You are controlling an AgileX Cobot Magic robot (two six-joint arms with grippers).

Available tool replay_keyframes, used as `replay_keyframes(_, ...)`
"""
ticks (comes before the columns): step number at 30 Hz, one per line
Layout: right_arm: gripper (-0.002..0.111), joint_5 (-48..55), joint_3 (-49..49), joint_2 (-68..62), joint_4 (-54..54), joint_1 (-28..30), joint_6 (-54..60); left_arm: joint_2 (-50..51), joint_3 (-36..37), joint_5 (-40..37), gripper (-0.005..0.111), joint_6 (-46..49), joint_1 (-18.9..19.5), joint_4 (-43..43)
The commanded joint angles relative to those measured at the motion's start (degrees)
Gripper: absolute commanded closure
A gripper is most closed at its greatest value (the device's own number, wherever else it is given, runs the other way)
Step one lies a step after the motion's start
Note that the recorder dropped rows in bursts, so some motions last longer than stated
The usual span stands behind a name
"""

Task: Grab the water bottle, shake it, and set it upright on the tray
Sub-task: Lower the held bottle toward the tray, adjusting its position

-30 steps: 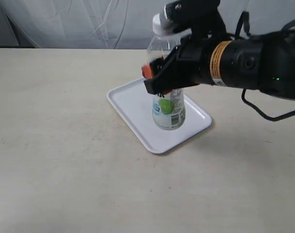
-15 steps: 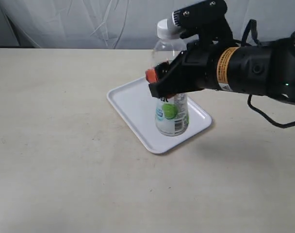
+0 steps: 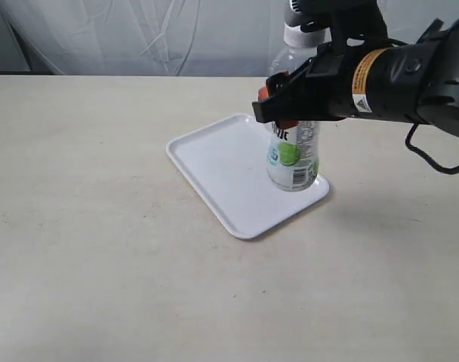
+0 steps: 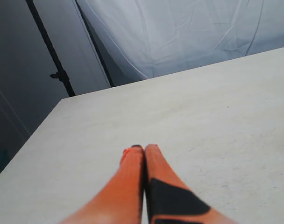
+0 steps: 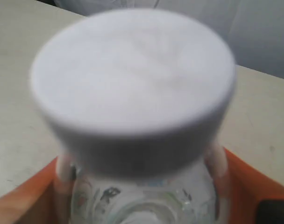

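Here, on the left, the left gripper (image 4: 143, 151) is hovering over the bare beige table (image 4: 216, 116). Its orange fingers (image 4: 132, 177) are pressing flat against each other and holding nothing. The exterior view is not showing it. Toward the middle, the tray (image 3: 222, 166) is lying flat on the table at an angle. Further right, the water bottle (image 3: 292, 154) is standing upright over the tray's right corner, with its white cap (image 3: 296, 35) on top and the green circle of its label (image 3: 289, 154) facing the camera. Whether its base is resting on the tray or hanging just above it, I cannot tell. The right gripper (image 3: 288, 111) is reaching in from the right and clamping the bottle's upper body, just above the label. In the right wrist view the blurred cap is filling the frame, with an orange finger showing on either side of the bottle.
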State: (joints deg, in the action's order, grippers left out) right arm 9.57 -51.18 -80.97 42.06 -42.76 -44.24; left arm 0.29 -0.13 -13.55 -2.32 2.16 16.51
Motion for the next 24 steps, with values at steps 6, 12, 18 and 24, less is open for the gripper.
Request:
replay_keyframes(6, 0.109, -23.26, -1.54, 0.98, -2.61, -6.37, 2.38, -0.29, 0.13, -0.15, 0.107, -0.26, 0.01, 0.06)
replay_keyframes(12, 0.109, 0.88, -7.39, 0.98, -2.51, -0.94, 13.23, -0.29, 0.13, -0.15, 0.107, -0.26, 0.01, 0.06)
replay_keyframes(18, 0.109, -4.04, -8.6, 2.78, -9.74, -0.27, 12.38, -0.29, 0.13, -0.15, 0.107, -0.26, 0.01, 0.06)
replay_keyframes(24, 0.109, -13.83, -8.6, 1.67, -15.21, -7.24, 12.84, -0.29, 0.13, -0.15, 0.107, -0.26, 0.01, 0.06)
